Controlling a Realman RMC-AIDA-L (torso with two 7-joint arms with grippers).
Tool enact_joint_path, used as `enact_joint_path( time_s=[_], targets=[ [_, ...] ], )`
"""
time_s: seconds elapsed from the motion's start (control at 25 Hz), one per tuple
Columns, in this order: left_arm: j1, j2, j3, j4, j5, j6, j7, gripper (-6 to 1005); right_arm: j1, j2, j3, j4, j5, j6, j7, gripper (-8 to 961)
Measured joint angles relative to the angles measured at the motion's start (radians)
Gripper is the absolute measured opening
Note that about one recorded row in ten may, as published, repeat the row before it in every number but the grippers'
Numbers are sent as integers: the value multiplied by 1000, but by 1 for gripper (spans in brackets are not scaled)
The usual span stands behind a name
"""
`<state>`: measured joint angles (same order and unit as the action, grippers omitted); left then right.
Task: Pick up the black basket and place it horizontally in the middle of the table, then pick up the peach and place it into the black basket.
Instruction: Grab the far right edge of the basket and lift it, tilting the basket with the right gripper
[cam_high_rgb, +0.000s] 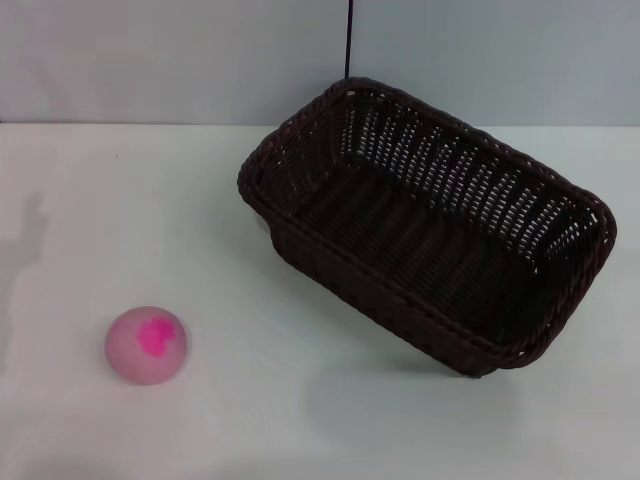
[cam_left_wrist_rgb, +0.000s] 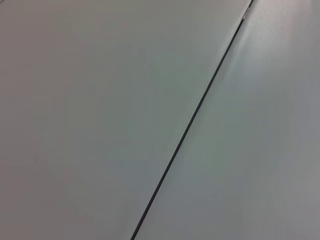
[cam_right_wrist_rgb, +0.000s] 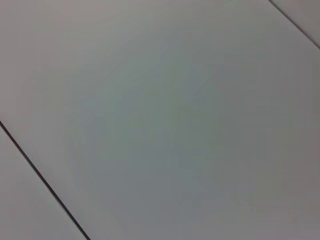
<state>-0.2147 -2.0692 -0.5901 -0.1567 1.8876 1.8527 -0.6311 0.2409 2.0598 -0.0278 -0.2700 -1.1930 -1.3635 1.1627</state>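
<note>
The black basket (cam_high_rgb: 430, 225) stands on the white table (cam_high_rgb: 300, 420) to the right of centre, turned at an angle, its long side running from the back middle to the front right. It is empty. The peach (cam_high_rgb: 147, 345), pale pink with a magenta blotch, lies on the table at the front left, well apart from the basket. Neither gripper shows in the head view. Both wrist views show only plain grey panels with a thin dark seam, and no fingers.
A pale wall runs behind the table's far edge, with a thin dark vertical seam (cam_high_rgb: 349, 40) above the basket. Bare white tabletop lies between the peach and the basket and along the front.
</note>
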Motion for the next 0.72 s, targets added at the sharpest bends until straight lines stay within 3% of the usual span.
enact_joint_path(
  time_s=[0.32, 0.48, 0.56, 0.6, 0.72],
  targets=[
    [-1, 0, 0, 0, -1, -3, -1, 715, 10, -9, -17, -5, -24, 1, 6, 495],
    [-2, 0, 1, 0, -1, -4, -5, 740, 22, -35, -52, -32, -98, -8, 84, 495],
    [-2, 0, 1, 0, -1, -5, -11, 738, 35, -59, -139, -150, -202, -14, 247, 495],
    [-2, 0, 1, 0, -1, -6, -13, 737, 35, -59, -139, -150, -202, -14, 247, 495],
    [-3, 1, 1, 0, -1, -8, -15, 736, 56, -84, -259, -353, -368, -41, 476, 494]
  ],
)
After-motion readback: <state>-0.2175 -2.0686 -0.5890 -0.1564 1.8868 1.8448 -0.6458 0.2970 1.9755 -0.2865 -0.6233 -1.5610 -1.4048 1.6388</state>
